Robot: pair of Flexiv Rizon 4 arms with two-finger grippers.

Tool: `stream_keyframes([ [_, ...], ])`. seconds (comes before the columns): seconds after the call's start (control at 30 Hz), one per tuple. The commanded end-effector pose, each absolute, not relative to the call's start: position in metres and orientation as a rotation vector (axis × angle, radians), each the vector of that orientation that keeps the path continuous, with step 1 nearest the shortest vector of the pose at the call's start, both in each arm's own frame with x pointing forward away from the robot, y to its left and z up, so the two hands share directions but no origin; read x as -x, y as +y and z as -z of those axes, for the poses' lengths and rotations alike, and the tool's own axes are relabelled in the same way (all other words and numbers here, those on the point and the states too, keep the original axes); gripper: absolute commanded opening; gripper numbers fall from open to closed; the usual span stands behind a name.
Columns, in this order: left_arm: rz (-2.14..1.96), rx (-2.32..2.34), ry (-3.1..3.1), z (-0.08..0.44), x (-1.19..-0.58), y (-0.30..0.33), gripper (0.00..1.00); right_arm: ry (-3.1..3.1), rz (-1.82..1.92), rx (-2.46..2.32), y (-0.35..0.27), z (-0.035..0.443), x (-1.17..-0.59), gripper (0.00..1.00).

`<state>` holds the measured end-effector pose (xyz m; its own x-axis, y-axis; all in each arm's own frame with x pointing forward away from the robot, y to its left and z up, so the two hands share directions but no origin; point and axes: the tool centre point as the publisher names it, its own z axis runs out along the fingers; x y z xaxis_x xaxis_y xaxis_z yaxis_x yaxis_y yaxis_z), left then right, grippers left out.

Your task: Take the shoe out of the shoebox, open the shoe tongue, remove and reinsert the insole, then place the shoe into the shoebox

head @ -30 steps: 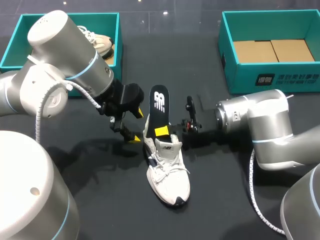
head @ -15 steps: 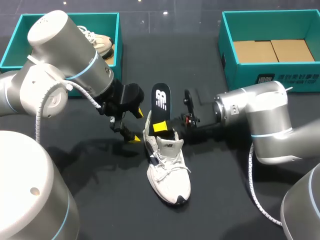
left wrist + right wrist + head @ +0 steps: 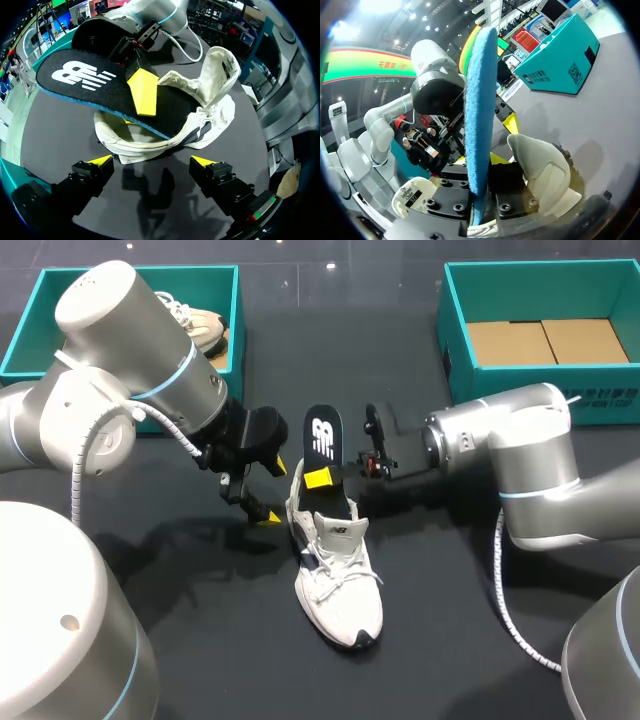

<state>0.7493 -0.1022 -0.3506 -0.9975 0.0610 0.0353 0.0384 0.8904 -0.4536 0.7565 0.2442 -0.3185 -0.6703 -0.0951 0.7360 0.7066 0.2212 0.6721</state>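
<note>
Near the surface's middle lies the white shoe (image 3: 338,585), its black insole (image 3: 321,445) sticking from the heel, pinched by the right gripper (image 3: 320,480); both wrist views show the blue of its underside. Beside the heel the left gripper (image 3: 276,492) hangs wide. My left arm (image 3: 130,330) partly hides the far-left shoebox (image 3: 200,273).

The left arm (image 3: 130,350) is sticking out from the table's left edge. The left gripper (image 3: 275,495) is hanging near the middle, with its fingers spread wide. The right arm (image 3: 520,465) is lying low from the right edge. The right gripper (image 3: 322,478) is pinching the insole (image 3: 321,432), it seems from both sides.
</note>
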Motion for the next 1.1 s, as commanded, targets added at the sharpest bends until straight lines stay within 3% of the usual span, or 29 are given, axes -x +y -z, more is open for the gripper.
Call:
stream_keyframes([
  [0.03,-0.717,0.079,-3.009,0.351,-0.749,-0.102,1.00,-1.823,1.508,0.558,0.245,0.320,-0.762,0.00],
  [1.07,-0.717,0.079,-3.009,0.351,-0.749,-0.102,1.00,-1.791,1.462,0.668,0.239,0.346,-0.719,0.00],
  [1.1,-0.717,0.079,-3.009,0.351,-0.749,-0.102,1.00,-1.795,1.464,0.665,0.239,0.344,-0.720,0.05],
])
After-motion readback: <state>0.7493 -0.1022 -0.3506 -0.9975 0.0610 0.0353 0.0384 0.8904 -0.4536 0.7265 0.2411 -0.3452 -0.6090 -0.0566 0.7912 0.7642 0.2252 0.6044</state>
